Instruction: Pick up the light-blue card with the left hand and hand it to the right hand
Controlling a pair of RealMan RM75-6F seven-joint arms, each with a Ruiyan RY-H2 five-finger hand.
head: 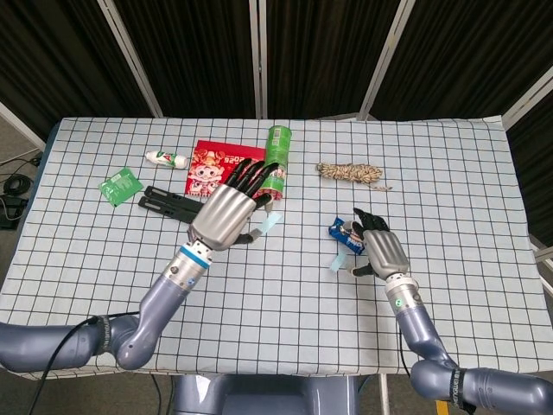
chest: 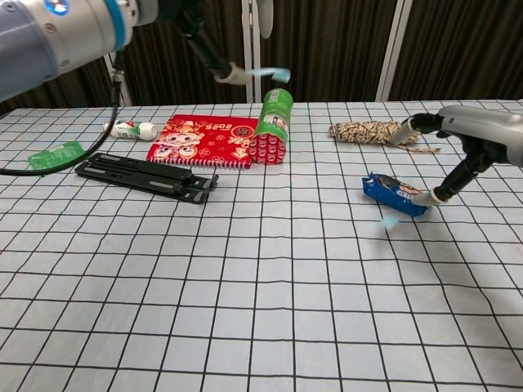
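Observation:
The light-blue card point(head: 338, 259) shows as a pale blurred strip point(chest: 391, 220) low over the cloth, just left of my right hand point(head: 380, 251) and below the blue snack pack. My right hand point(chest: 470, 135) hovers there with its fingers spread wide apart; one fingertip point(chest: 428, 198) points down beside the card, and no finger visibly grips it. My left hand point(head: 226, 214) is raised over the table's left middle with its fingers stretched out and nothing in the palm. A small pale-blue piece point(head: 272, 223) juts from its thumb tip point(chest: 235, 75).
A blue snack pack point(chest: 395, 194) lies by the right hand, a coil of rope point(head: 349, 172) behind it. A green can point(head: 276, 162), a red booklet point(head: 221, 169), a black folding stand point(head: 186, 208), a small white bottle point(head: 166, 159) and a green packet point(head: 119, 185) fill the far left.

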